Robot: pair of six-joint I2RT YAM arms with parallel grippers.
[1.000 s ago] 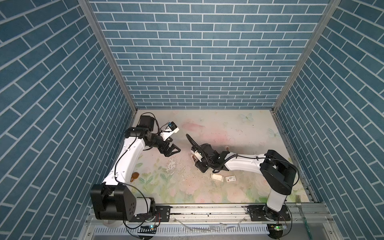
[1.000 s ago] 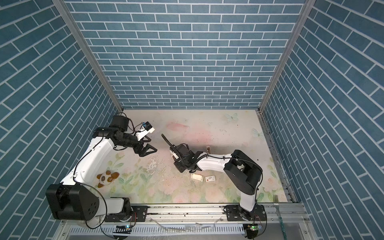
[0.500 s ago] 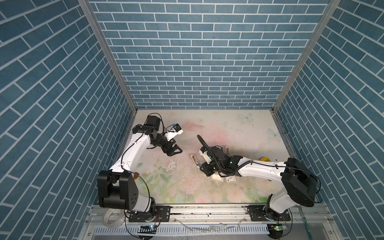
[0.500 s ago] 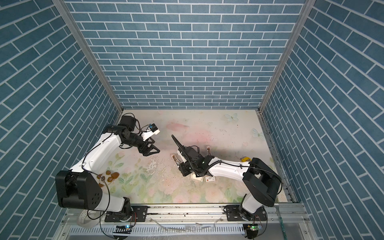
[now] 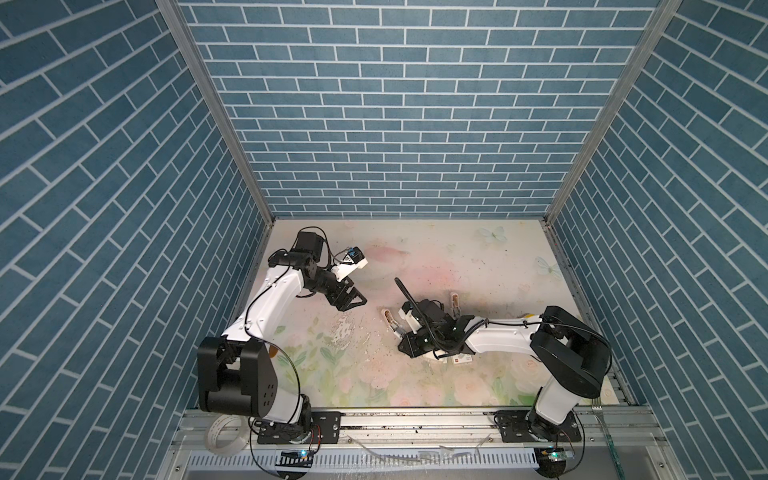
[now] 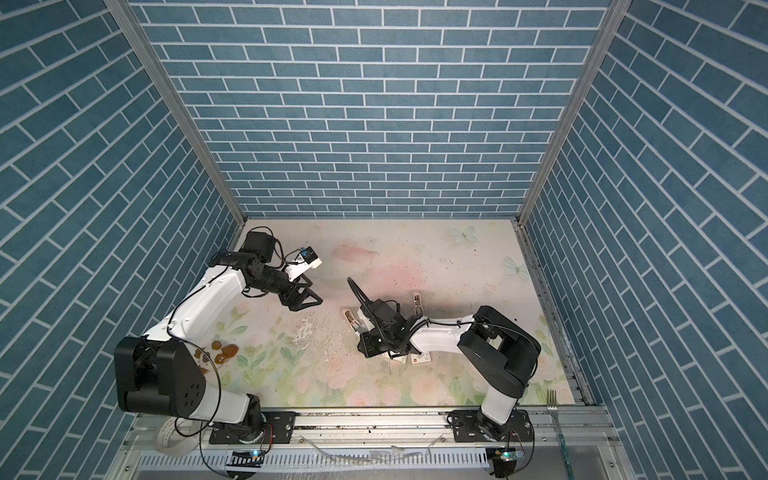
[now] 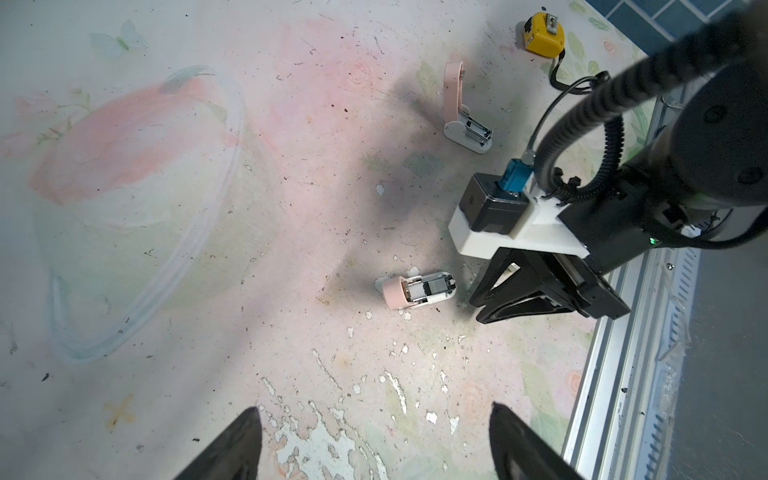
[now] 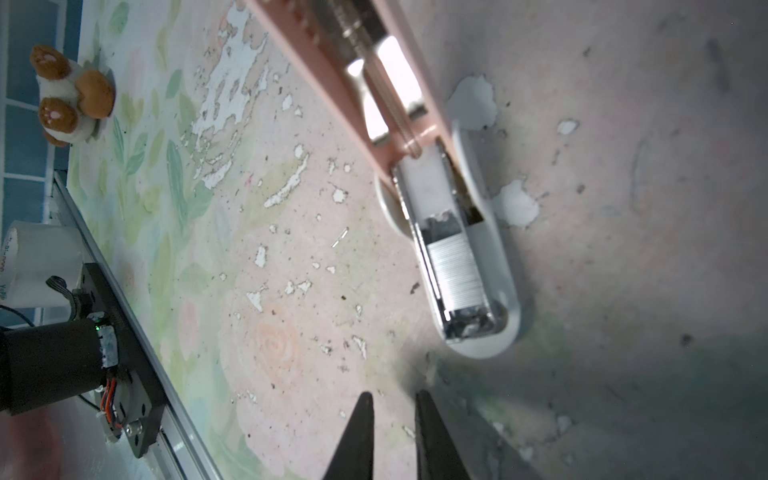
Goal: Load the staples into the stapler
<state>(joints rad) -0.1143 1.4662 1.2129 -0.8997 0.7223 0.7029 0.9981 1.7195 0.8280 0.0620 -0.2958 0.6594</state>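
Tabletop (image 8: 291,332): right end effector (image 8: 394,395) barely open (empty) near stapler (image 8: 500,291).

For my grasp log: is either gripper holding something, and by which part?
Nothing is held. The left gripper is open and empty; the right gripper, almost closed, pinches nothing.

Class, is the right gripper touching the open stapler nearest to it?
Apart. The right wrist view shows bare table between the right gripper and the stapler.

Wide-spread left end effector (image 7: 374,411); narrowly parted, empty right end effector (image 8: 392,395).
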